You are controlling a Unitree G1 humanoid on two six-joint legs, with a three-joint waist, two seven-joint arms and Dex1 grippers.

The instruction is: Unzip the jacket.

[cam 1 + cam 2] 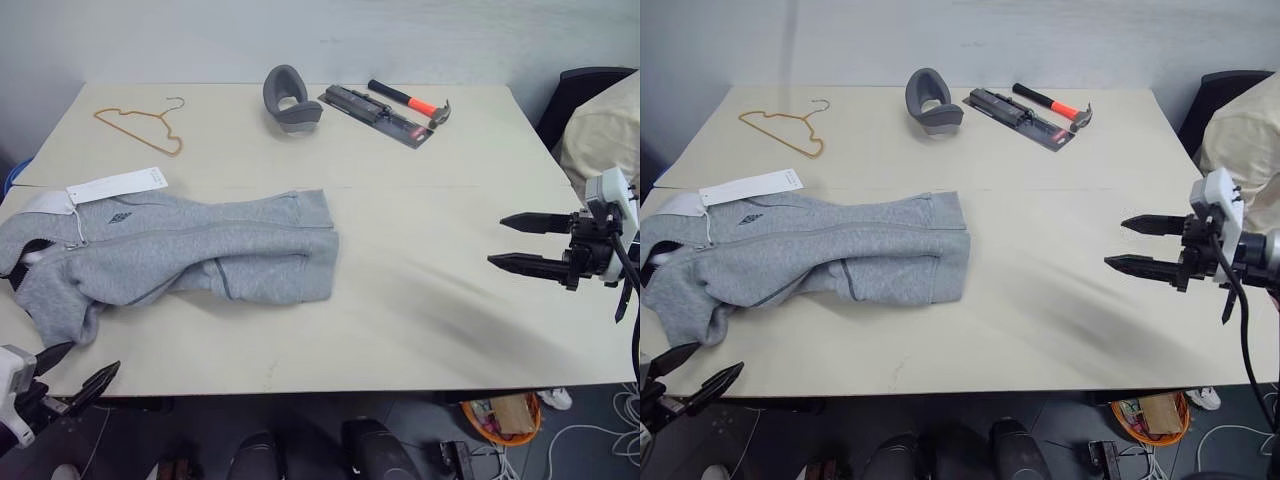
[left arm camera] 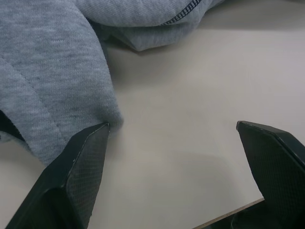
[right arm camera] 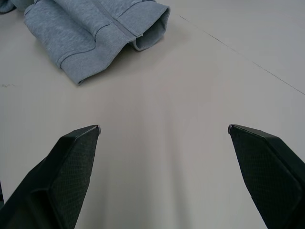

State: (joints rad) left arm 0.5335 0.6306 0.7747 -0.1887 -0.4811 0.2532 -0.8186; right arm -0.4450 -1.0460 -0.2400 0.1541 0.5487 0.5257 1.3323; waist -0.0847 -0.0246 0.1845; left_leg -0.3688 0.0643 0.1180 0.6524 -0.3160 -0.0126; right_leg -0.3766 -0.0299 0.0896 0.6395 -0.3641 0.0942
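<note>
Left pincer (image 1: 78, 366) just beside jacket (image 1: 180, 250), right pincer (image 1: 512, 245) well apart.

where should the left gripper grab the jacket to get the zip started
Grip the collar end of the jacket, where the zipper line begins beside the white tag. The jacket lies flat with its hem toward the table's middle, so its top sits nearest the open left gripper, which could come in from the near edge. The pull itself can't be made out.

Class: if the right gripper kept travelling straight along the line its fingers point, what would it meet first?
Probably bare table first, since the open right gripper tilts slightly down; further along lies the jacket hem. Depth is uncertain.
</note>
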